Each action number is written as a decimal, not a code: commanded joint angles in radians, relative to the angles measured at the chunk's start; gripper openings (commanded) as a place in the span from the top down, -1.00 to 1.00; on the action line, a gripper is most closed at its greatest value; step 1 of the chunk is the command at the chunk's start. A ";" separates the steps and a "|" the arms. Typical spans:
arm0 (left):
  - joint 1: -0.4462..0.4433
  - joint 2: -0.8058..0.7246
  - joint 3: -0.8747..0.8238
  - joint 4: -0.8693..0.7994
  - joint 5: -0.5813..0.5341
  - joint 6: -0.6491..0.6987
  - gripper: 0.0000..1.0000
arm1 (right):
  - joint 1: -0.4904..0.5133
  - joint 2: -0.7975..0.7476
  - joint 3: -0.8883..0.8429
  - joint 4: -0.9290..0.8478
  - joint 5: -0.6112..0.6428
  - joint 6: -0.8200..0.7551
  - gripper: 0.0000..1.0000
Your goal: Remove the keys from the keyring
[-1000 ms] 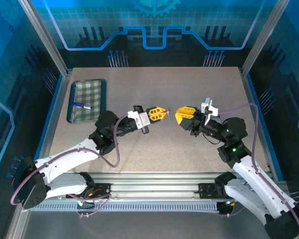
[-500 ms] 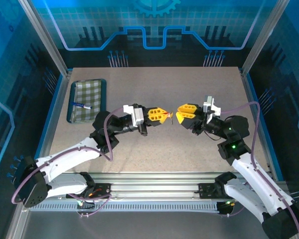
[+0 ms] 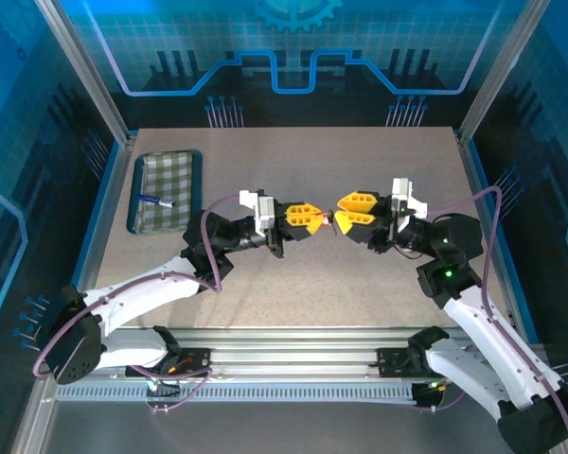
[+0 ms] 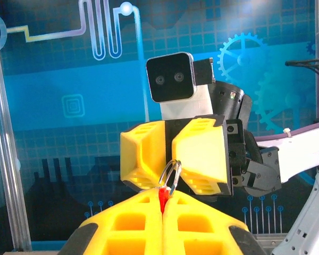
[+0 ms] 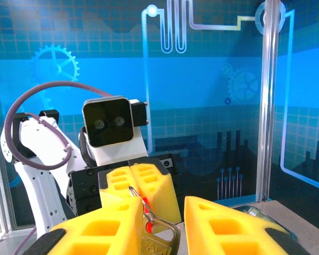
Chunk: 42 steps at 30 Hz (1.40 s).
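- We see the 2 arms meeting tip to tip above the middle of the table [image 3: 293,151], their yellow fingertips nearly touching
- The left gripper [image 3: 320,219] is clamped tight, its 2 fingers pressed together on the keyring [image 4: 162,198], a small red piece poking out from between the tips
- A silver wire loop [image 4: 171,171] stands up from that red piece and reaches into the narrow gap between the fingers opposite
- The right gripper [image 3: 338,219] has its jaws partly apart
- In the right wrist view the key [image 5: 160,235], a grey metal head with stamped letters, sits between those fingers against 1 of them, with a clear gap to the other, so we read it as not pinched
- The key lies just below the red piece, both held up off the table between the 2 grippers; we cannot tell whether the key is threaded on the ring
- A green checked tray [image 3: 182,216] with a blue-and-white pen [image 3: 154,200] lies at the far left, well apart
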 commanded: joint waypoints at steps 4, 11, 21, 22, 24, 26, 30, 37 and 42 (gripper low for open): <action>0.007 0.009 0.016 0.073 0.024 -0.044 1.00 | 0.035 0.010 0.042 -0.024 -0.032 -0.046 0.38; 0.009 0.013 0.014 0.070 0.036 -0.057 1.00 | 0.072 0.033 0.062 -0.033 -0.017 -0.063 0.42; 0.009 0.019 0.001 0.077 0.039 -0.070 1.00 | 0.087 0.044 0.087 -0.086 0.007 -0.099 0.71; 0.009 0.019 0.000 0.077 0.037 -0.070 1.00 | 0.087 0.044 0.090 -0.092 0.006 -0.101 0.75; 0.008 0.019 -0.006 0.080 0.033 -0.071 1.00 | 0.088 0.045 0.097 -0.115 -0.002 -0.112 0.84; 0.008 0.018 -0.011 0.080 0.025 -0.071 0.97 | 0.089 0.042 0.107 -0.147 -0.004 -0.125 0.90; 0.008 0.012 -0.022 0.076 0.007 -0.072 0.73 | 0.089 0.026 0.116 -0.203 0.009 -0.160 0.98; 0.016 -0.008 -0.043 0.047 -0.018 -0.074 0.42 | 0.085 0.017 0.148 -0.361 0.036 -0.239 1.00; 0.056 -0.048 -0.075 0.009 -0.040 -0.104 0.22 | 0.073 0.014 0.198 -0.453 0.043 -0.288 1.00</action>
